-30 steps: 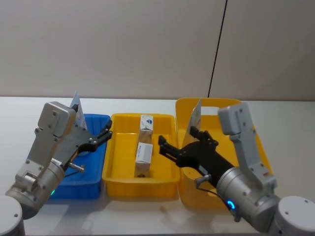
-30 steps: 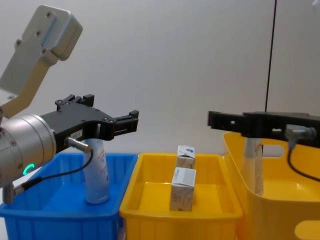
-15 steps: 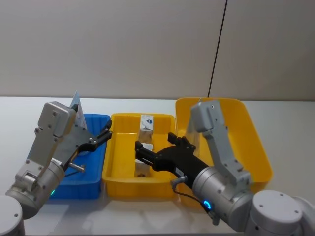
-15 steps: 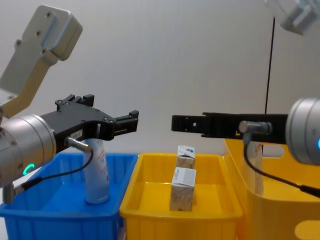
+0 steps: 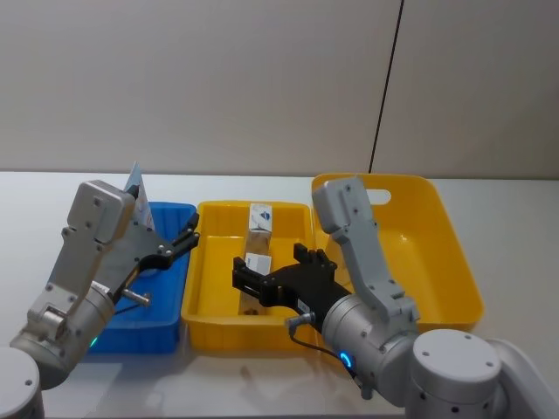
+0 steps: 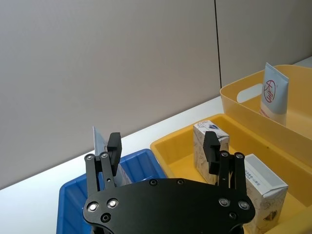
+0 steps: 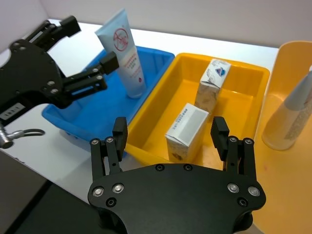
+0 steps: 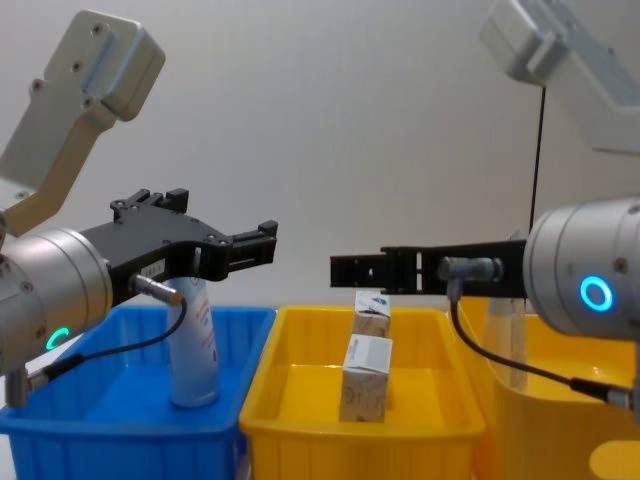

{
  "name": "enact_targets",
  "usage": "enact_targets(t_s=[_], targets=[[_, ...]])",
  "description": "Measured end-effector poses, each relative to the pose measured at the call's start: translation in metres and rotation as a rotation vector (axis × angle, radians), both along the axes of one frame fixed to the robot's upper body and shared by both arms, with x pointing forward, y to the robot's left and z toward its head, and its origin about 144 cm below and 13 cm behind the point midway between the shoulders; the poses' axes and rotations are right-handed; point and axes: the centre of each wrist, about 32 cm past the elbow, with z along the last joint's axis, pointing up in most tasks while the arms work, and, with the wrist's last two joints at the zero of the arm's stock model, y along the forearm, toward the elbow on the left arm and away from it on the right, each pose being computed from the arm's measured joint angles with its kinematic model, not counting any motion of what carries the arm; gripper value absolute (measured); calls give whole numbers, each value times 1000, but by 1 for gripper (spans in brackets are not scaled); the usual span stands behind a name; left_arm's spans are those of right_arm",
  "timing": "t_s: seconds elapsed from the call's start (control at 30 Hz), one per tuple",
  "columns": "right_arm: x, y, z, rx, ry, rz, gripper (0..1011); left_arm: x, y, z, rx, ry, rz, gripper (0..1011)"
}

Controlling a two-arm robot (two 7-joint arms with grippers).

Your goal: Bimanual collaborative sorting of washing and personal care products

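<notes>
Tubes (image 7: pixel 124 53) at 9 and 3 o'clock of the cartons (image 8: pixel 365 375) look sorted; those are left to do, below my spread right hand (image 7: pixel 169 129), left hand (image 6: pixel 162 146) spread too.

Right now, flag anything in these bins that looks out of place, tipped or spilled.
Nothing is spilled or tipped: both cartons stand in the middle yellow bin. One oddity: look-alike tubes are split, one tube upright in the blue bin, the other tube in the large yellow tub.
</notes>
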Motion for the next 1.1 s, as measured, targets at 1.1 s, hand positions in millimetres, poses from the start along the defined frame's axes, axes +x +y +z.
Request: enact_targets(t_s=[1.1], targets=[[33,-2,-1,-160,65,22,1002,0,0,0,0,0,0,1001]])
